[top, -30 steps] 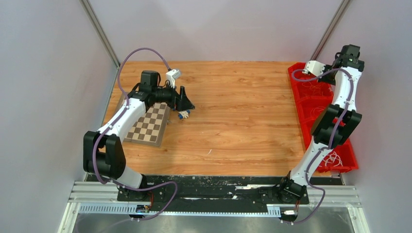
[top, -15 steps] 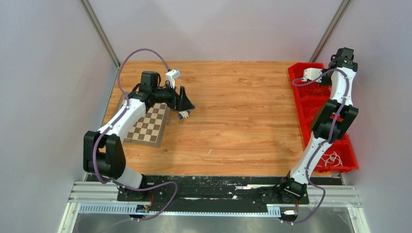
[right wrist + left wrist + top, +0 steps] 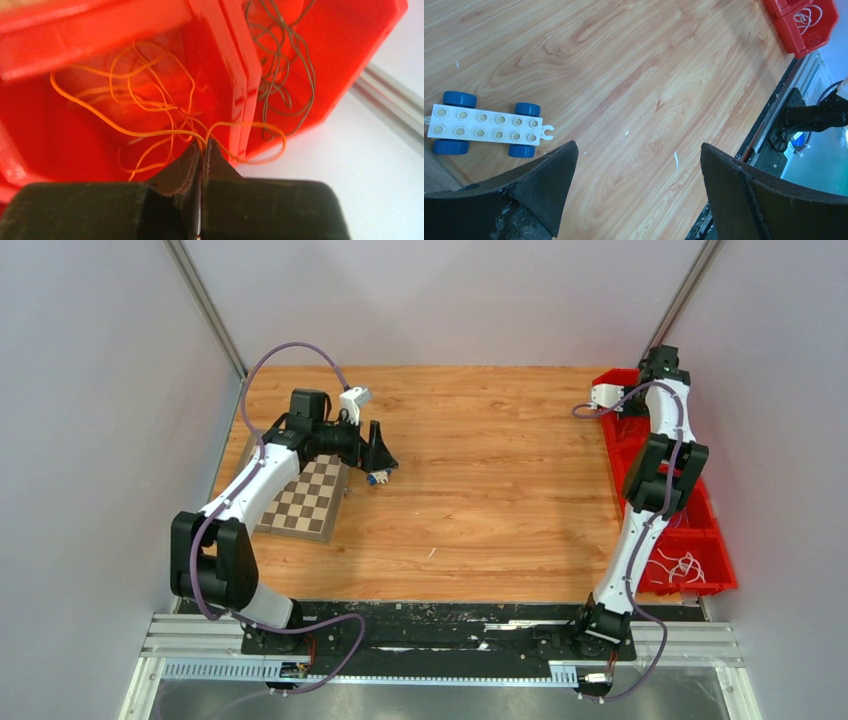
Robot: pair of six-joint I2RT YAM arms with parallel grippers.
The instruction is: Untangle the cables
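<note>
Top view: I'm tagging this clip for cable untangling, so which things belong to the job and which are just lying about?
Job: orange wires, pinched by the shut right gripper; dark wires; white wires; red bins holding them.
Lying about: toy car; chessboard; open left gripper, holding nothing.

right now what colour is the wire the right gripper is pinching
Orange; the right wrist view shows the right gripper shut on the orange cable.
</note>
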